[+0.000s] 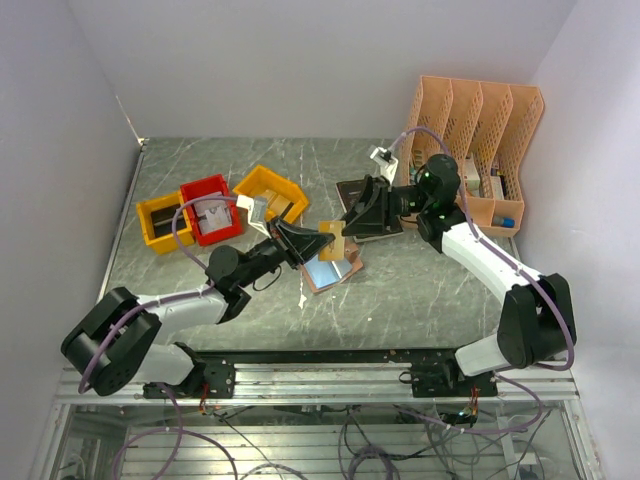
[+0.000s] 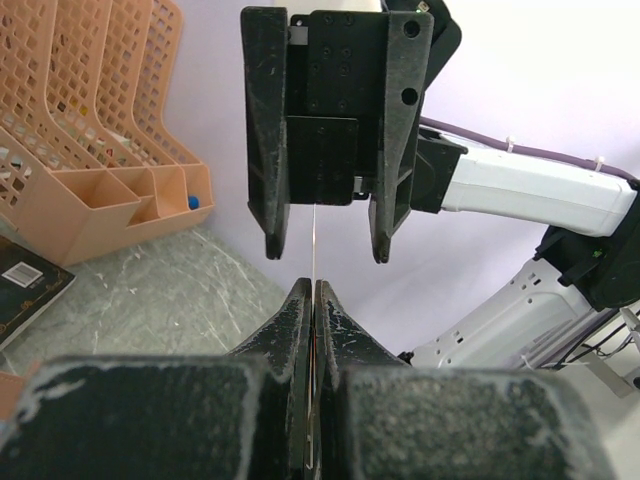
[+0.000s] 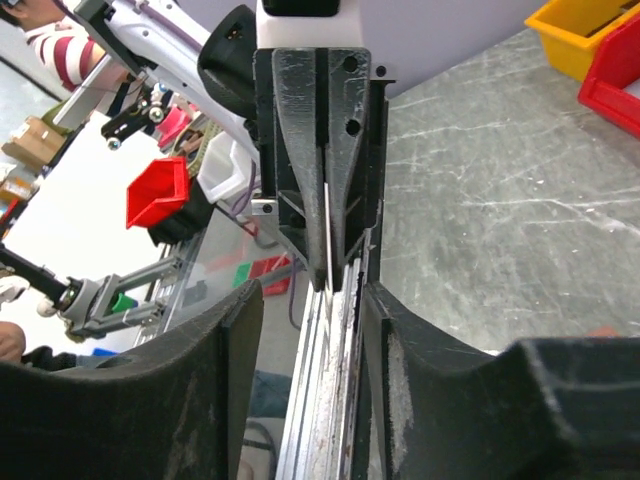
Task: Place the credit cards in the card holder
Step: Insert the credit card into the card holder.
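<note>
Left gripper (image 2: pixel 313 295): fingers pressed together on 1 edge of the orange-gold credit card (image 1: pixel 337 240). The card stands on edge in the air between the 2 grippers.
Right gripper (image 2: pixel 327 252): jaws apart, with 1 finger on each side of the card's free edge. Neither finger appears to touch a face.
Card holder (image 1: pixel 347 272): lies open on the table (image 1: pixel 430 290), just beside and below the held card. The light blue credit card (image 1: pixel 323 271) rests on it. You cannot tell whether that card is seated in a slot.
Risk 1, early release: if you open the left gripper before the right one has closed, the card will likely drop and may land off the card holder.
Risk 2, off-centre closure: the card is not centred between the right fingers. The nearer finger would probably meet it first and bend or twist it in the left grip.
Risk 3, shallow bite: a grip on only the edge may let the smooth card slip or pivot.
Risk 4, finger collision: the fingertips of the 2 grippers are close. Advancing further risks contact.
Risk 5, disturbed holder: a low sweep could shift the holder or the blue card.
</note>
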Robot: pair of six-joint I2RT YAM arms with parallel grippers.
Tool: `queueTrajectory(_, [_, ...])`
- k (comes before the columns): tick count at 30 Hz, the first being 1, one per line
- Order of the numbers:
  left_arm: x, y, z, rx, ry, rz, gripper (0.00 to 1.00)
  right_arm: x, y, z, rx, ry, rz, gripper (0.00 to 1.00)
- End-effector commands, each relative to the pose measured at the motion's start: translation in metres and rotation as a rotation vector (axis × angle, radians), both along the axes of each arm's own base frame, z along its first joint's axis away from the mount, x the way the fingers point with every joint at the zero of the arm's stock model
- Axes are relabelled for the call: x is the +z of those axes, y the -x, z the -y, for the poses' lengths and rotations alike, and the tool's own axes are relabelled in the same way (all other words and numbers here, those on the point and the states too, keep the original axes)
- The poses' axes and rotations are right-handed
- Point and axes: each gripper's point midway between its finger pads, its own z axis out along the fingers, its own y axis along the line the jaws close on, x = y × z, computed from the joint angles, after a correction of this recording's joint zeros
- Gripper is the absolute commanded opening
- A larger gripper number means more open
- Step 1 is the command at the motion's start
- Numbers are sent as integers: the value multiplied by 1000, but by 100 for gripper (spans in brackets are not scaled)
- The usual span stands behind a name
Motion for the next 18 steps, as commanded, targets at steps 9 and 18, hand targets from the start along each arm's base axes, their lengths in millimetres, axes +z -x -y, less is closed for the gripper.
queueTrajectory(9, [19,1,2,-2,31,70,7,2,5,-8,45,-4,23,14])
queueTrajectory(18, [0,-5,-7,67,-36,0,43,-12,-9,-8,-6,28,25,0])
